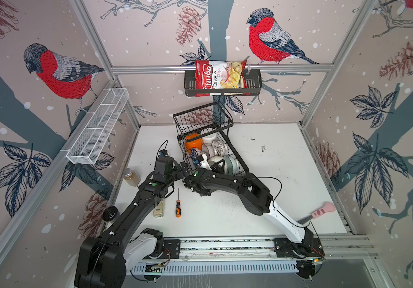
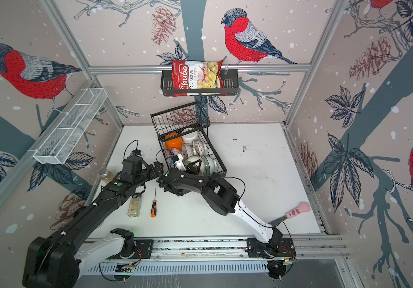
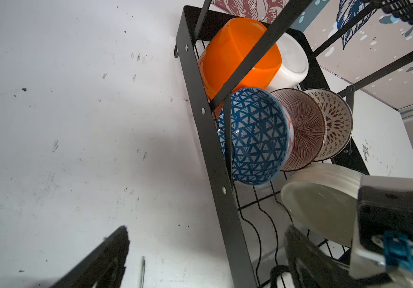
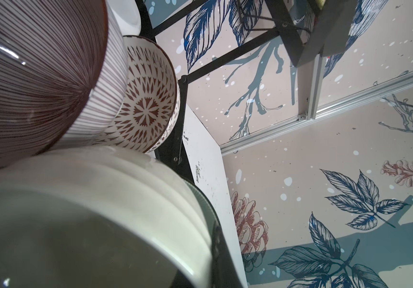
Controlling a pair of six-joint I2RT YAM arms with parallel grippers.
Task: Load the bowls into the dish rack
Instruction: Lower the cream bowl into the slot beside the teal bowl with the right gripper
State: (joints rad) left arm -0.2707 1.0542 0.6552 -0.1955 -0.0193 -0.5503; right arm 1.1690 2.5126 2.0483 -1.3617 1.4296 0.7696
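At the middle of the white table, in both top views, the dish rack stood with the bowls on edge in its lower tray: an orange bowl and a white bowl at the far end, patterned ones in the middle, a cream bowl and a teal bowl at the near end. The right end effector sat inside the near end, clenched on the cream bowl's rim. The left end effector hung just outside the rack's near left corner, released and empty. A screwdriver lay on the table between the two arms.

From the left wrist, the spread fingers framed the rack's side rail; a blue geometric bowl, a striped bowl and a brown-patterned bowl leaned in a row behind it.

From the right wrist, the cream bowl filled the near field, with the striped bowl and the brown-patterned bowl just behind it.
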